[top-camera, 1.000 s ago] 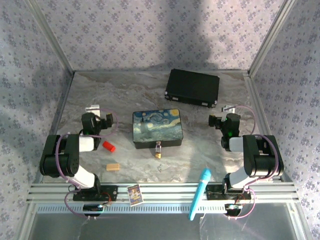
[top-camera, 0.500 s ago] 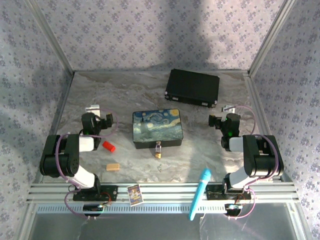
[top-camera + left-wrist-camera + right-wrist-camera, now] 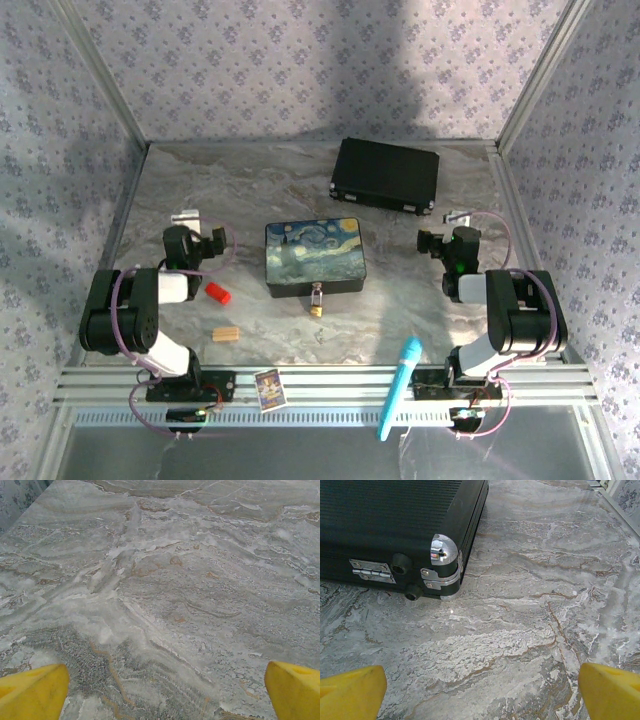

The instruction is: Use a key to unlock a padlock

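Note:
The padlock (image 3: 316,303), tiny with a brass body and silver shackle, sits at the front edge of the painted tin (image 3: 313,255) in the middle of the table. I cannot make out the key; it is out of view. My left gripper (image 3: 187,220) rests left of the tin, well apart from the padlock. In the left wrist view its yellow fingertips (image 3: 35,692) stand wide over bare marble, so the left gripper (image 3: 167,690) is open. My right gripper (image 3: 457,220) sits right of the tin. In its wrist view the right gripper (image 3: 482,692) is also open and empty.
A black case (image 3: 386,174) lies at the back right, its metal corner (image 3: 442,550) ahead of the right gripper. A small red block (image 3: 217,292) and a tan wooden block (image 3: 226,334) lie near the left arm. A blue pen-like tool (image 3: 400,388) and a card (image 3: 268,388) rest on the front rail.

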